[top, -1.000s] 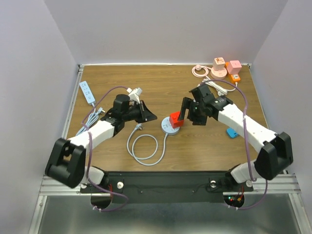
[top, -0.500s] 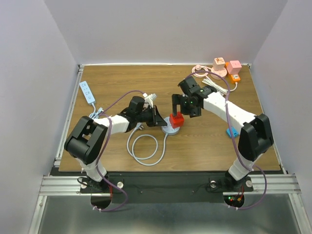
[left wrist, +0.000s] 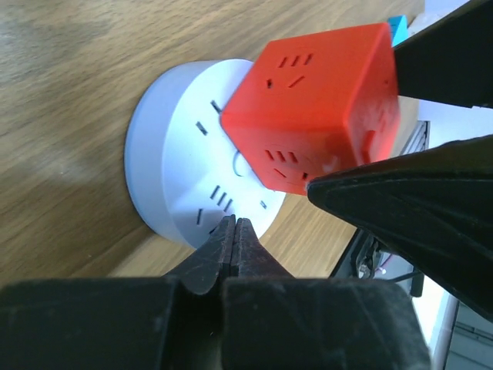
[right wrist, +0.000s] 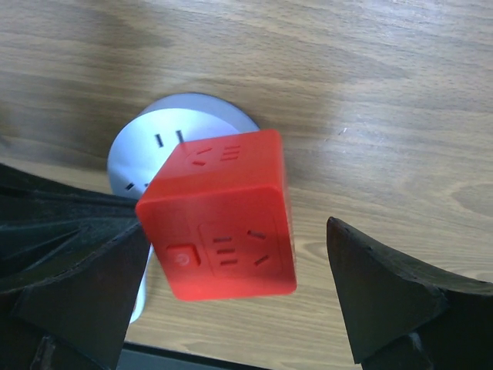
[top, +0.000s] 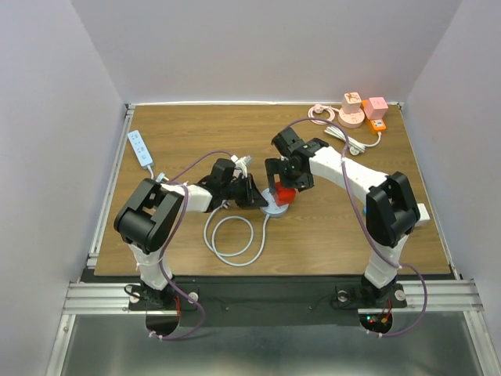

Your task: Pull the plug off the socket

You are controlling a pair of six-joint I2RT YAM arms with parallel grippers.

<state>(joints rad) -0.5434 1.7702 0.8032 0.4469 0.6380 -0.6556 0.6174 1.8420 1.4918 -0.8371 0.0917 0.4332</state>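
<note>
A red cube plug point(top: 284, 195) sits plugged into a round white socket point(top: 273, 205) at the table's middle. In the left wrist view the red cube point(left wrist: 316, 116) stands on the socket's point(left wrist: 177, 169) face. My left gripper point(left wrist: 233, 223) is shut and empty, its tips pressed on the socket's near edge. In the right wrist view my right gripper point(right wrist: 231, 270) is open, its fingers point(right wrist: 385, 293) on either side of the red cube point(right wrist: 223, 223), with a gap on the right side. The socket point(right wrist: 162, 139) shows behind the cube.
The socket's white cable point(top: 231, 239) loops at the front left. A white power strip point(top: 140, 147) lies at the far left. Pink and orange adapters point(top: 362, 110) with a cable stand at the back right. A white block point(top: 423, 213) lies by the right arm.
Both arms have closed in on the socket. My left gripper moved right onto its edge. My right gripper moved left and down around the red cube.
</note>
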